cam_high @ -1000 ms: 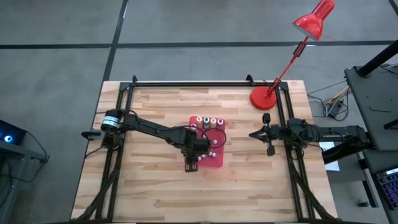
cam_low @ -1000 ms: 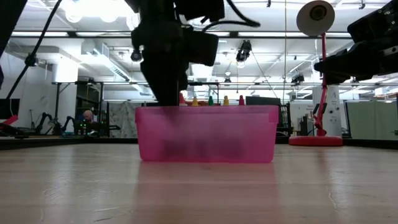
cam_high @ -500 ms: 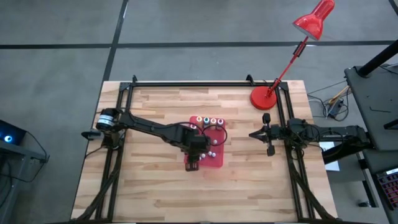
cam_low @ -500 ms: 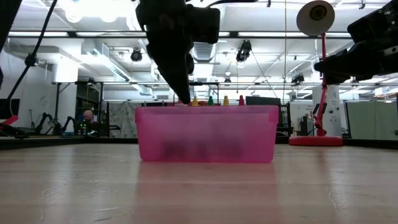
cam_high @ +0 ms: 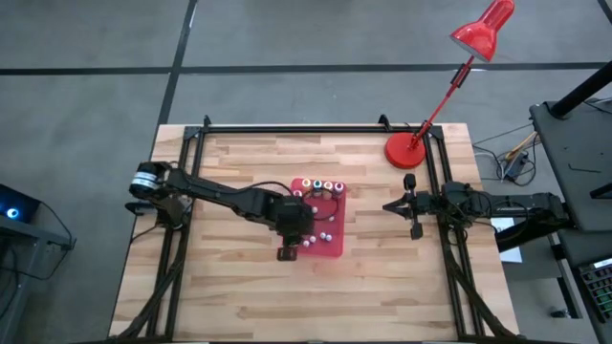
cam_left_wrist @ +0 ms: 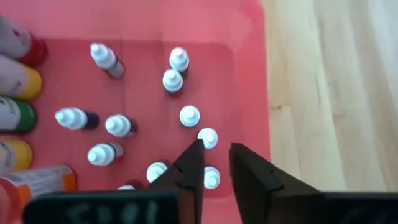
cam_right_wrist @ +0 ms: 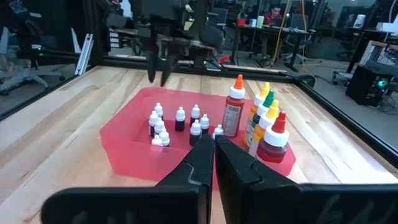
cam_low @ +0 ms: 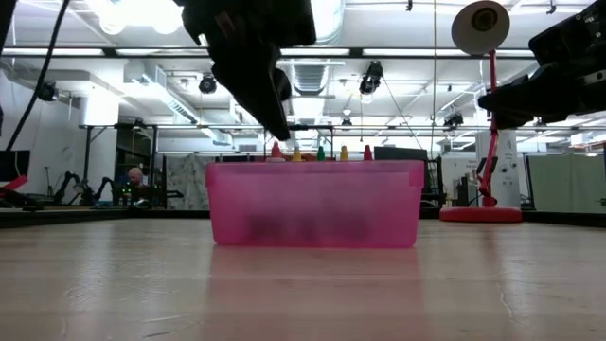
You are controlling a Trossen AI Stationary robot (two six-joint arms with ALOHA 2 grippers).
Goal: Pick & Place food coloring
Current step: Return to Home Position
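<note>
Red bin [cam_low: 312, 204] holds food coloring [cam_left_wrist: 189, 116], tall bottles [cam_right_wrist: 267, 118]; left claw [cam_left_wrist: 216, 146] above, ajar, empty; right claw [cam_right_wrist: 213, 140] closed.

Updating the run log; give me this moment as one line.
left tool: open, empty, above red bin | food coloring bottles: inside bin | right tool: shut, idle at table's right

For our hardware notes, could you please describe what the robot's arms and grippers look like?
Both arms are black, with chunky, boxy links and blocky joints. The left arm has a pale band at its elbow; the right arm is all dark. The left gripper and right gripper each have two dark, wedge-shaped fingers.
</note>
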